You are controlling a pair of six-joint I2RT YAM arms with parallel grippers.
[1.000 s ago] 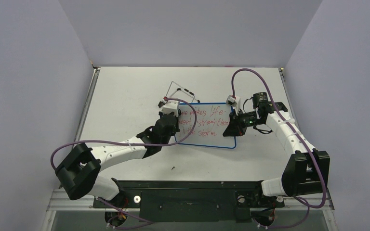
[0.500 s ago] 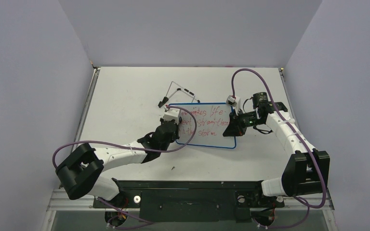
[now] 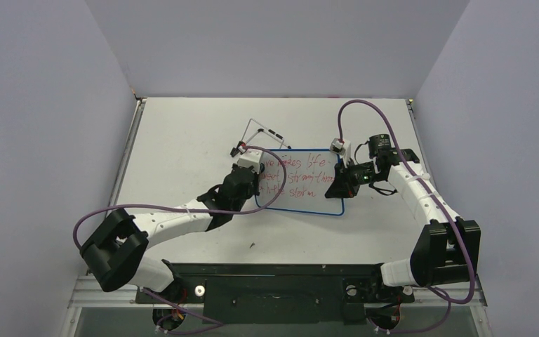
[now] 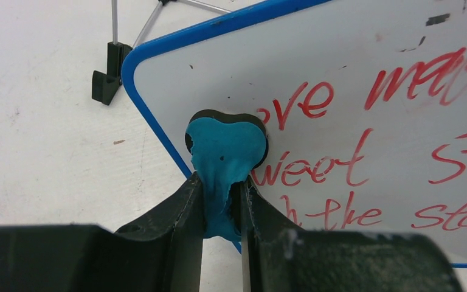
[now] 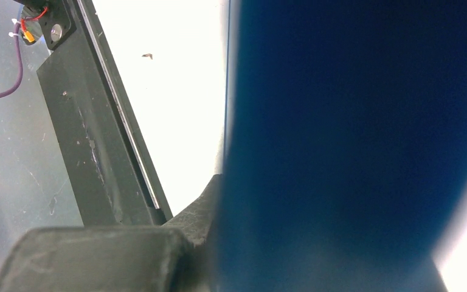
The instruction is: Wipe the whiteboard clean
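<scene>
While the left pincer (image 4: 222, 188) is clenching the eraser (image 4: 226, 149), it is pressing that eraser onto the whiteboard (image 4: 371, 73) just ahead of its fingertips, at the board's left rim beside red writing (image 4: 316, 103). The right pincer (image 3: 337, 185) is grasping the board's right edge, with the board lying between both pincers.

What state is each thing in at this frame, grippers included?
whiteboard: covered in red handwriting, not yet erased.
eraser: pinched between the fingers, against the board near its far-left corner.
left gripper: shut on the eraser.
right gripper: apparently shut on the whiteboard's right edge.
wire stand: beyond the board's far-left corner.
</scene>
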